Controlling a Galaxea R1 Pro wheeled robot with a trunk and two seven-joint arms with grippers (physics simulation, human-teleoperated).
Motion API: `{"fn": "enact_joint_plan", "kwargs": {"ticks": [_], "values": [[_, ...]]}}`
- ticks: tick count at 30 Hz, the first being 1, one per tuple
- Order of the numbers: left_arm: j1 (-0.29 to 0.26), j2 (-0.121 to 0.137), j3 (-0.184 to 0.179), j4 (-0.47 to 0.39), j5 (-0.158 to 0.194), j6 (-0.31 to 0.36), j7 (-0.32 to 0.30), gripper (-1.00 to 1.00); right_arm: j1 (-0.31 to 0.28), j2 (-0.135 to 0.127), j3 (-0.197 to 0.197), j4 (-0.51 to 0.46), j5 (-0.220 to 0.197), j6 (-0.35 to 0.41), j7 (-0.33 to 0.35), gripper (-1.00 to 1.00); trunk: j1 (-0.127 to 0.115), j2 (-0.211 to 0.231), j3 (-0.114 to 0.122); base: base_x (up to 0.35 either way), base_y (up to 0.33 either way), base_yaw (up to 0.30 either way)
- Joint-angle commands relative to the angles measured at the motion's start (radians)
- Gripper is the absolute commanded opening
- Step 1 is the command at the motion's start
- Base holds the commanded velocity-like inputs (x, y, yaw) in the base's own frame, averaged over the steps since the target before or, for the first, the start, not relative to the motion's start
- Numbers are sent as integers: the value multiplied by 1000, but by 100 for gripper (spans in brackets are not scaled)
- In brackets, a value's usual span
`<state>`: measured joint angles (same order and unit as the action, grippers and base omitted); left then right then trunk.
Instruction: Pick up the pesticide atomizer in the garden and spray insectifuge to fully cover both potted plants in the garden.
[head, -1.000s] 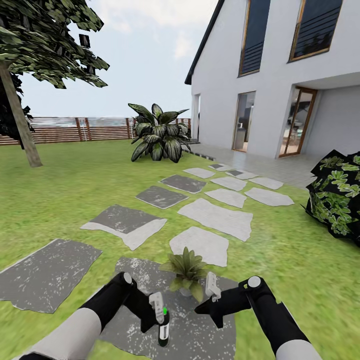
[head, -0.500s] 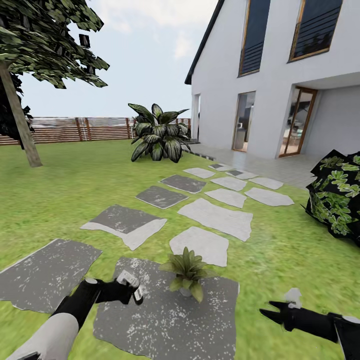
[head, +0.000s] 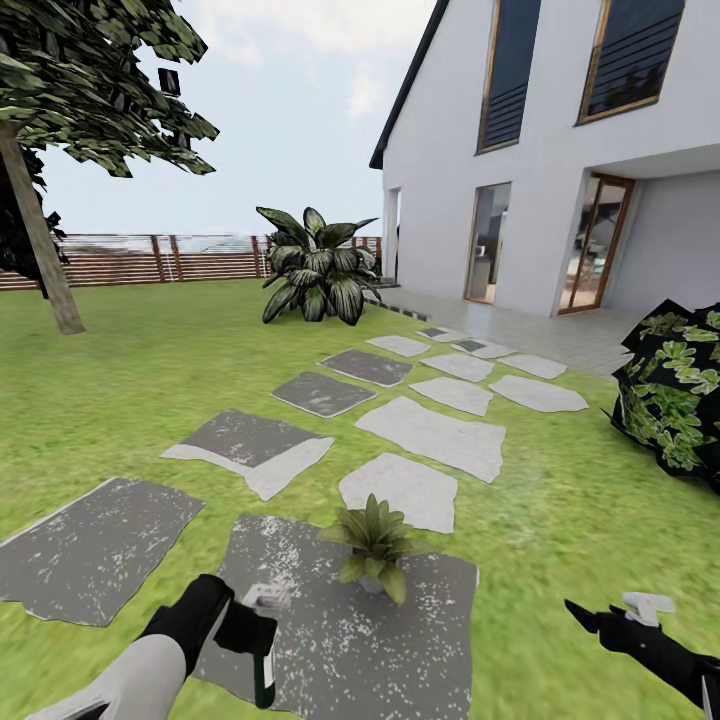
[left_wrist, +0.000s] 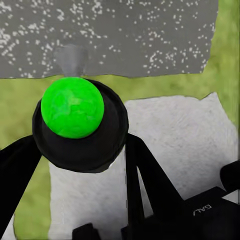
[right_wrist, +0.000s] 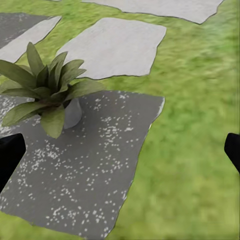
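The left pincer (head: 258, 632) pinched the dark slim pesticide atomizer (head: 264, 668) upright above a speckled grey slab (head: 400, 640). The right pincer (head: 608, 620) hung spread, well apart from the small green-leaved potted plant (head: 374, 538).

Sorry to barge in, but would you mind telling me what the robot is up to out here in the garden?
The robot stands on the lawn facing a small potted plant that sits on a grey stepping slab. Its left gripper is shut on the pesticide atomizer, held just to the plant's left with the dark body hanging down. The right gripper is open and off to the side over the grass, holding nothing. A second potted plant is not evident here.
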<state>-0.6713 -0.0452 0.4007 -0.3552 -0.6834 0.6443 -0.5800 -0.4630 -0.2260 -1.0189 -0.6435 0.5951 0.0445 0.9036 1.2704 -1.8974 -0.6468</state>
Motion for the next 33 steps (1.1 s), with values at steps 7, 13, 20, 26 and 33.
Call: {"fn": "enact_joint_plan", "kwargs": {"ticks": [7,13,20,26,33], "values": [[-1,9,16,-2,-6,43,-9,-100,-1,-2,-6,1,5,3,5,100,0,-1,-1,41,0,0],[-1,30,16,-2,-3,112,-9,-100,0,-1,-6,2,5,4,6,100,0,-1,-1,263,0,0],[-1,28,14,-3,-4,130,-9,-100,0,-1,-6,1,5,13,6,100,0,-1,-4,337,0,-44],[-1,28,13,-2,-4,131,-9,-100,0,-1,-6,1,5,14,6,100,0,-1,-8,337,0,-85],[-1,28,12,-2,-5,139,-9,-100,0,-7,-13,1,5,14,7,100,0,-1,-9,301,0,-2]]}}
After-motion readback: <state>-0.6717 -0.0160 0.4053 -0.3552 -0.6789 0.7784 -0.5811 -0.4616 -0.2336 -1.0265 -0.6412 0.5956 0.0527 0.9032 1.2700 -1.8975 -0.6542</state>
